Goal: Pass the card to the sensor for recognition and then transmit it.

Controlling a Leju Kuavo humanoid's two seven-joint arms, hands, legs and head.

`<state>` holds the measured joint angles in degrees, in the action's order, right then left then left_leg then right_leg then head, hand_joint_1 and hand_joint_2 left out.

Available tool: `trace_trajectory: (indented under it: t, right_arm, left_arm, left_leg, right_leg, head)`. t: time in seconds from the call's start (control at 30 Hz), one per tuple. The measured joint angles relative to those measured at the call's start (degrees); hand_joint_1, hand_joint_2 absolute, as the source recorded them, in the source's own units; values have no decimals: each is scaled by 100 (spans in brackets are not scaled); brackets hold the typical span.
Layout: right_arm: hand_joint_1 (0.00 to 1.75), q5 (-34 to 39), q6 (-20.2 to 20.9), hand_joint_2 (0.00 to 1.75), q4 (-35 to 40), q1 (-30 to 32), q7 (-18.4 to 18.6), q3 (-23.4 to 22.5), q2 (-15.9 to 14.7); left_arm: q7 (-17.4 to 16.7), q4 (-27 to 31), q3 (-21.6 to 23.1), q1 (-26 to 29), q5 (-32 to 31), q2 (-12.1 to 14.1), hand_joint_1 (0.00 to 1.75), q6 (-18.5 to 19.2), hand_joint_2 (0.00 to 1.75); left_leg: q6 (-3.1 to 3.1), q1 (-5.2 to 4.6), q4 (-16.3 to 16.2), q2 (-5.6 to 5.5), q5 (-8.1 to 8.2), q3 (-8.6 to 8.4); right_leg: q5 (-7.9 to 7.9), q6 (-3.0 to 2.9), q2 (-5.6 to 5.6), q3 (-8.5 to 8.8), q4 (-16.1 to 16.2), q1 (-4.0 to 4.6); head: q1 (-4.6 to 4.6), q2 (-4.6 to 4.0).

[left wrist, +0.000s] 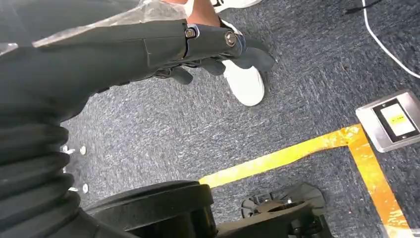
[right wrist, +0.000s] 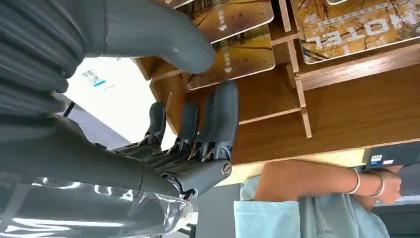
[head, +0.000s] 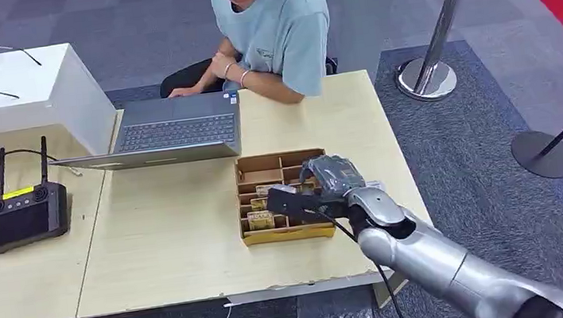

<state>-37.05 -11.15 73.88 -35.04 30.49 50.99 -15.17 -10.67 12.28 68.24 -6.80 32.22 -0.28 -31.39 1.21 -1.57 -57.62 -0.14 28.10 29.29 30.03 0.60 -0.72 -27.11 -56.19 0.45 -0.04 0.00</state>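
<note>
cards [right wrist: 233, 54] upright in wooden tray [head: 287, 234], right hand [head: 327, 182] above, fingers apart

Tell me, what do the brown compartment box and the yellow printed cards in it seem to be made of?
The brown compartment box looks like thin wood or plywood: matte, with visible grain and slotted dividers. The yellow printed cards look like glossy plastic or coated card: rounded corners, a slight sheen, a printed picture and lettering.

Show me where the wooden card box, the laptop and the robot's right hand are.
wooden card box [head: 272, 160], head view, bare far compartment.
laptop [head: 178, 132], head view, keyboard middle.
right hand [head: 327, 182], head view, back of the hand above the box.
</note>
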Motion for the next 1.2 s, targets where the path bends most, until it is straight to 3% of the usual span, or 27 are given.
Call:
trace_trajectory:
  t: [0.43, 0.6, 0.8, 1.2]
  right_arm:
    - [86, 33, -9, 175, -35, -18, 0, 0, 0]
    - [91, 42, -9, 175, -35, -19, 0, 0, 0]
    - [75, 39, -44, 175, -35, -37, 0, -2, 0]
    - [84, 39, -44, 175, -31, -99, 20, -2, 0]
  left_arm:
    - [11, 0, 0, 0, -7, -2, 0, 0, 175]
    - [13, 0, 0, 0, -7, -2, 0, 0, 175]
    - [13, 0, 0, 0, -4, -4, 0, 0, 175]
    - [13, 0, 0, 0, -4, -7, 0, 0, 175]
  left_leg:
    - [0, 0, 0, 0, 0, -2]
    - [0, 0, 0, 0, 0, -3]
    - [0, 0, 0, 0, 0, -3]
    - [0, 0, 0, 0, 0, -3]
  right_leg:
    - [0, 0, 0, 2, 0, 0]
    - [0, 0, 0, 2, 0, 0]
    - [0, 0, 0, 3, 0, 0]
    - [0, 0, 0, 3, 0, 0]
  head:
    - [0, 0]
    - [0, 0]
    - [2, 0]
    - [0, 0]
